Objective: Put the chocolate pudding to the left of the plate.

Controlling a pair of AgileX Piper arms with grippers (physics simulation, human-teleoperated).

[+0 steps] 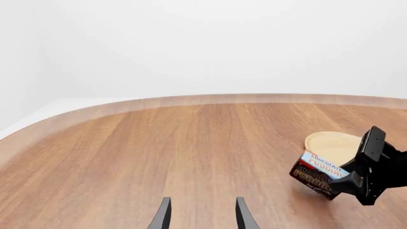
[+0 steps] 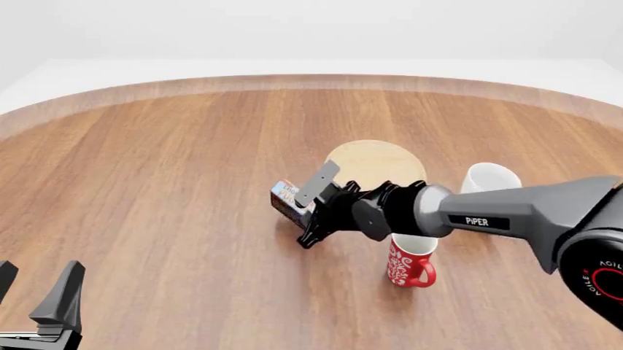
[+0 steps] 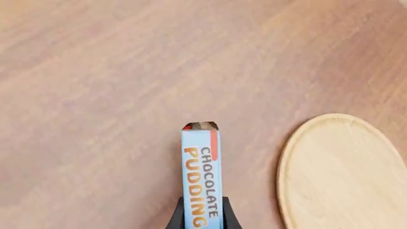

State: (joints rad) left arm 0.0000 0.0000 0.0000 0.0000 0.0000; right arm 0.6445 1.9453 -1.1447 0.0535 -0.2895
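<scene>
Item: chocolate pudding (image 2: 285, 194), pinched in my right gripper (image 2: 303, 208), tilted at the plate's (image 2: 375, 160) eight o'clock edge, I judge for set-down. Left gripper (image 2: 39, 306): spread, idle.

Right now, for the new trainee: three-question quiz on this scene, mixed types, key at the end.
1. True or false: the right gripper is shut on the small brown-and-blue chocolate pudding carton.
2. In the front view, the carton sits on which side of the round light-tan wooden plate? A) left B) right C) on top of it
3. Fill in: the open left gripper holds ____.

Key
1. True; the fingers clamp the carton's broad faces.
2. A; the carton is beside the plate's rim, not over it.
3. Nothing; it is far from the carton.
</scene>
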